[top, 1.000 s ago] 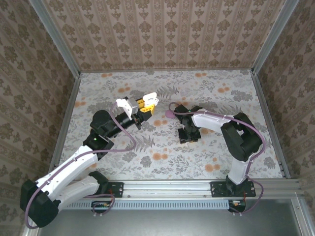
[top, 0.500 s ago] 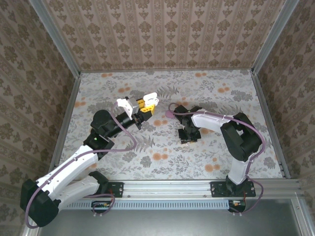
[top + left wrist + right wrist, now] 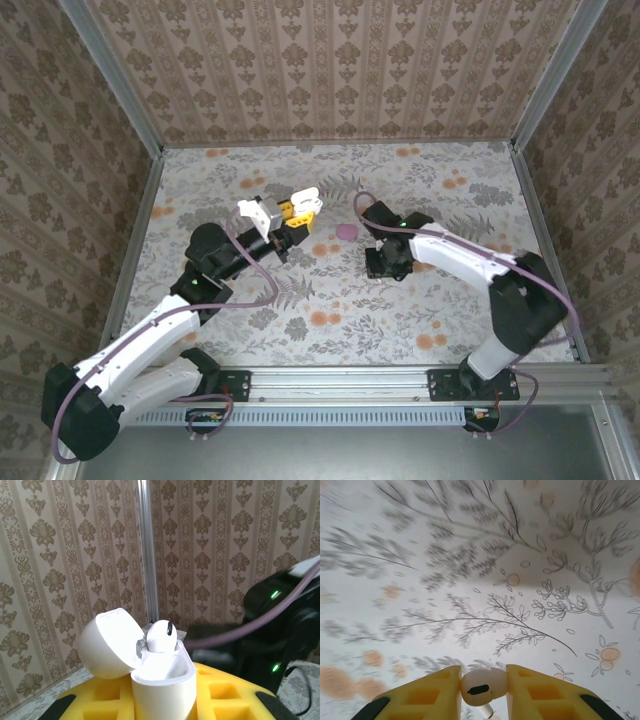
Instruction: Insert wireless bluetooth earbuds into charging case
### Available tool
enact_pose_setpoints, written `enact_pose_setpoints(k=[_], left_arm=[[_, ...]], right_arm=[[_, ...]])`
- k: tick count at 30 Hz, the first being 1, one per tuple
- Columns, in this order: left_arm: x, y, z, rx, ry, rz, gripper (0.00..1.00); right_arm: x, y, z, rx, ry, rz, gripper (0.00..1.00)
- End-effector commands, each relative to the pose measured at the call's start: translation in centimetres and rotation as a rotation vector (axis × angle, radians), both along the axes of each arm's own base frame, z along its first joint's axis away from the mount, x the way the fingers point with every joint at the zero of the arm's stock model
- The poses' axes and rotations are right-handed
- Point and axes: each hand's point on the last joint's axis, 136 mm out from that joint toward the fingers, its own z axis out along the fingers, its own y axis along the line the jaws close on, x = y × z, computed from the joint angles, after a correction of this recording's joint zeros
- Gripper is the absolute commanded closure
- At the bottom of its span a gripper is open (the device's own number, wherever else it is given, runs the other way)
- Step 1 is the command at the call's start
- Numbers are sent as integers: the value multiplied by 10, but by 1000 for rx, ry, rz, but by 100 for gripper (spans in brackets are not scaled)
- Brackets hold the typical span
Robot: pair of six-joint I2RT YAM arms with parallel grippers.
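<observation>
My left gripper (image 3: 162,702) is shut on the white charging case (image 3: 162,680) and holds it upright above the table with its lid (image 3: 107,642) swung open. One white earbud (image 3: 160,636) sits in the case, its head poking out. In the top view the case (image 3: 306,198) is at the tip of the left gripper (image 3: 292,212), left of centre. My right gripper (image 3: 482,680) is shut on the other white earbud (image 3: 482,686), pinched between the yellow pads (image 3: 427,692) above the floral table. From above, the right gripper (image 3: 385,264) points down, to the right of the case.
A small pink-mauve blob (image 3: 347,231) lies on the floral tablecloth (image 3: 330,320) between the two grippers. Patterned walls (image 3: 330,70) close in the back and sides. The right arm's purple cable (image 3: 365,205) loops near the blob.
The right arm has stretched out, its elbow swinging to the right, and its jaws have narrowed. The pink blob is now uncovered. The left arm and the case have stayed still.
</observation>
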Motion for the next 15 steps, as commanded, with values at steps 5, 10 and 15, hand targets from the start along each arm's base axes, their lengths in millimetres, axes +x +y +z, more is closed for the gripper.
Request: enact_pose_setpoints(k=[5,10,15], left_arm=[[6,-4,-12,-10,25,8,96],[8,-13,-17,-15,43,-21,96],[9,-21,-21,-20,59,-58,96]], right_arm=[[27,14,144,321,-453,-75,71],[27,22,215,509,-618,-100,71],[21,42,263,638,-735,-66,71]])
